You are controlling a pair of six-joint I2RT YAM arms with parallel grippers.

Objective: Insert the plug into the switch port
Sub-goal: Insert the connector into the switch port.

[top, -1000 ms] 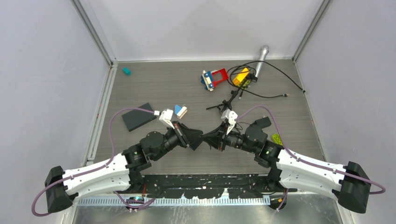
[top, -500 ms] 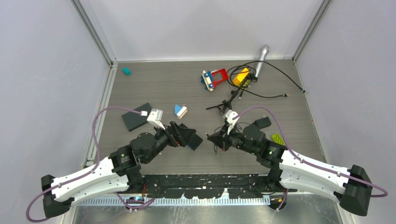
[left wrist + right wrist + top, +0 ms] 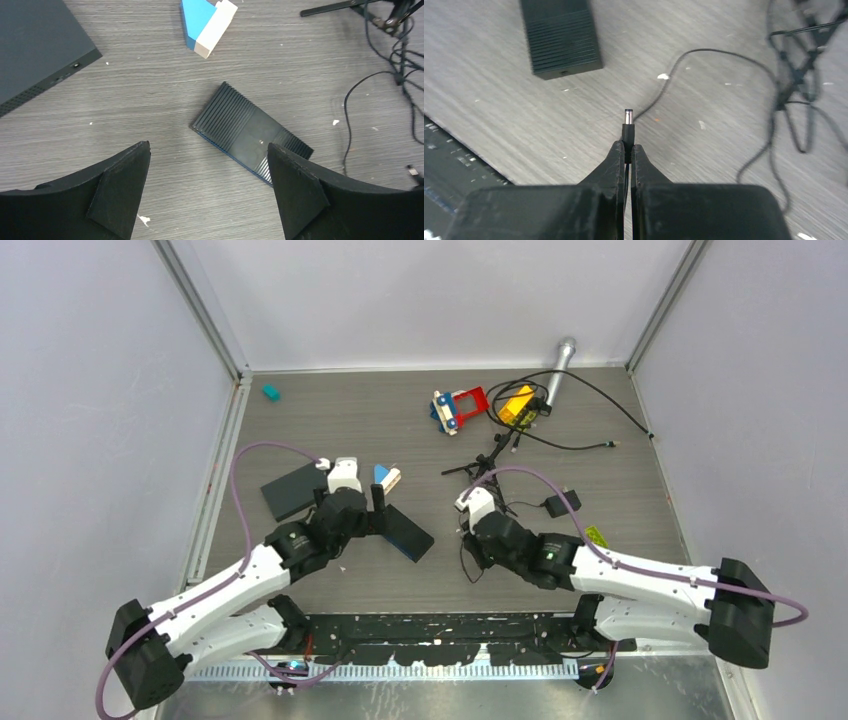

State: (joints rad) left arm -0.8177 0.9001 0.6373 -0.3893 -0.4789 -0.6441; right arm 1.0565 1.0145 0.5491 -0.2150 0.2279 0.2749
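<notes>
One small black barrel plug point(image 3: 628, 121) with a silver tip stands out of the right gripper point(image 3: 625, 149), whose fingers are pinched narrow on its collar. Its thin cable point(image 3: 684, 60) curls off across the table point(image 3: 724, 150). The switch point(image 3: 560, 37), a flat black ribbed box, lies ahead of the plug and to one side, well apart. The left gripper point(image 3: 207, 147) is spread wide just beside the switch and touches nothing. Table surface shows on every side of the switch, and a blue-and-white block point(image 3: 208, 25) lies near it.

Left fingers point(image 3: 116, 196) spread wide, pointed downward — right fingers point(image 3: 616, 170) pinched nearly together, also pointed downward
</notes>
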